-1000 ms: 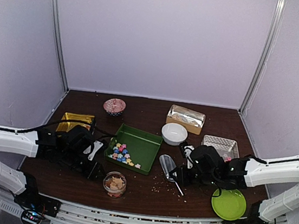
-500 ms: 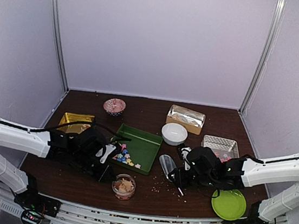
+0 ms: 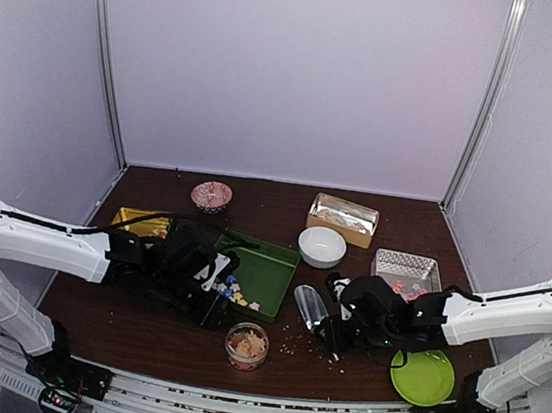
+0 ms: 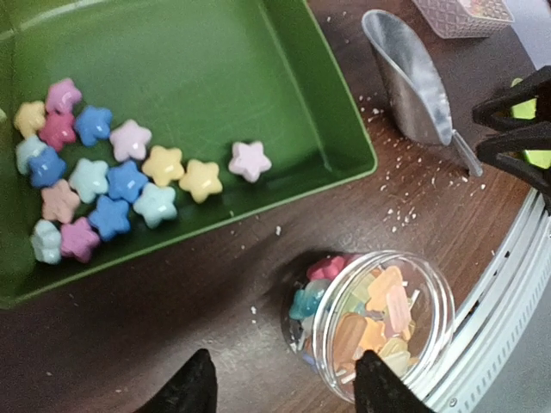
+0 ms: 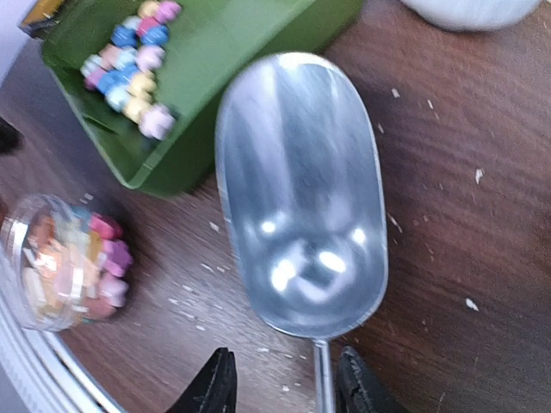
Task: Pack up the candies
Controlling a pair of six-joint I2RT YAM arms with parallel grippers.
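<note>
Pastel star candies [image 4: 112,185] lie in the left part of a green tray [image 4: 215,69], which also shows in the top view [image 3: 271,266]. A clear open jar [image 4: 383,318] with star and pale amber candies stands on the table [image 3: 247,345]. My left gripper [image 4: 282,389] is open just behind the jar, which is nearer its right finger and free of both. Near the tray's corner lies an empty metal scoop [image 5: 297,189]. My right gripper [image 5: 288,385] is open, its fingers either side of the scoop's thin handle [image 5: 323,379] with a gap on the left.
A white bowl [image 3: 322,245], a foil-lined box [image 3: 343,218], a patterned bowl [image 3: 211,196] and a gold tray [image 3: 138,220] stand further back. A clear basket [image 3: 406,271] holds a few candies at right. A green plate [image 3: 422,376] is at front right. Crumbs [image 3: 291,347] dot the table.
My left gripper carried the jar rightward along the front of the table, then opened and let it go. The right gripper lowered slightly over the scoop's handle.
</note>
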